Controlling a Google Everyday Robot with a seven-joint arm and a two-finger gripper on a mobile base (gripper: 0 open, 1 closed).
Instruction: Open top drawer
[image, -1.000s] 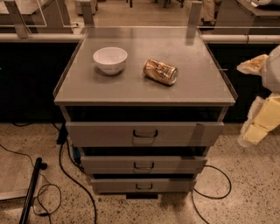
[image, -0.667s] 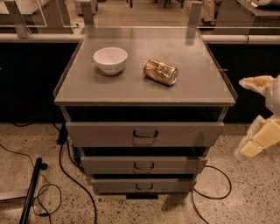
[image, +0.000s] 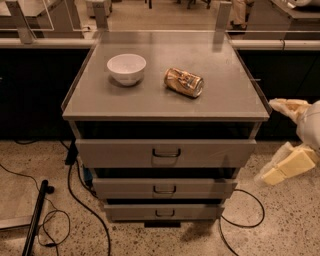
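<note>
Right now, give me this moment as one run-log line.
gripper: open, right of cabinet | top drawer: handle untouched | on top: bowl, can on its side

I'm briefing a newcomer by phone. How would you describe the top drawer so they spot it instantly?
Find the grey cabinet with a white bowl and can on top. The top drawer is the first of three stacked below that surface, the gripper hovering open off its right end. It is wider and taller than the two beneath.
</note>
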